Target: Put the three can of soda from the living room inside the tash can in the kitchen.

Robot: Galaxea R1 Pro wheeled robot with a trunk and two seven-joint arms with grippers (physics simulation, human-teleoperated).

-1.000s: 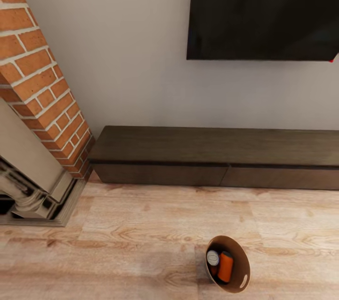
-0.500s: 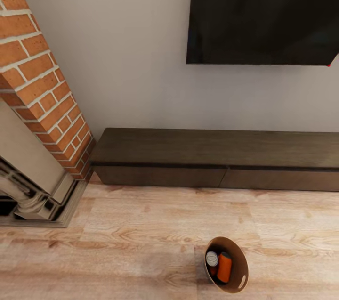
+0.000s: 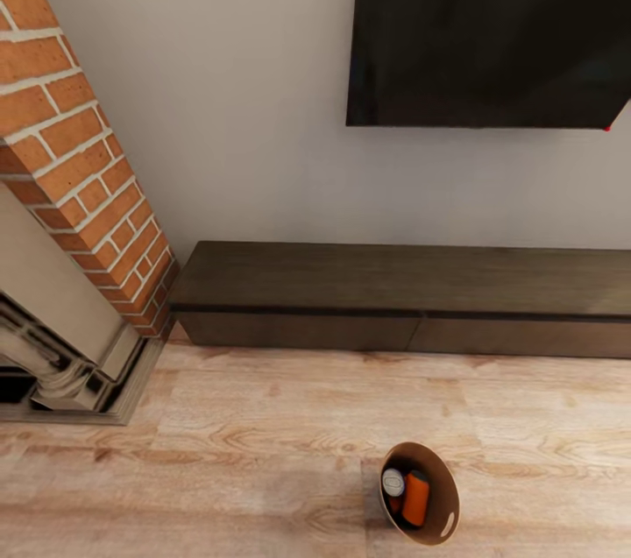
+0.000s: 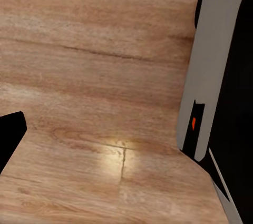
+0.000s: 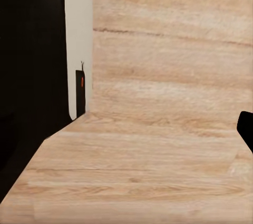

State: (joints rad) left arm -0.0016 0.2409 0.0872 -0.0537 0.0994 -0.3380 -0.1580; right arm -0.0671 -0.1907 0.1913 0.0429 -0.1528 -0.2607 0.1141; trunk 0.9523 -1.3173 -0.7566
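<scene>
The trash can (image 3: pixel 441 477), grey outside and brown inside, stands on the wood floor in front of the long dark cabinet in the head view. Inside it lies an orange soda can (image 3: pixel 416 497), and beside that a second can shows its silver top (image 3: pixel 393 481) with a bit of orange below. A dark blue can is hidden or out of view. One dark fingertip (image 4: pixel 9 132) of my left gripper (image 4: pixel 121 139) shows over bare floor, nothing between the fingers. My right gripper (image 5: pixel 132 134) also hangs over floor, one fingertip (image 5: pixel 245 129) at the frame's edge.
A brick fireplace (image 3: pixel 70 155) with a pale mantel fills the left. The low dark cabinet (image 3: pixel 394 295) runs along the wall under a black TV (image 3: pixel 491 24). The robot's grey and black body (image 4: pixel 221 76) sits close beside the left gripper.
The whole head view has shifted slightly: the TV and cabinet sit lower and the bin looks a little smaller, so the camera moved. The bin and cans stay put.
</scene>
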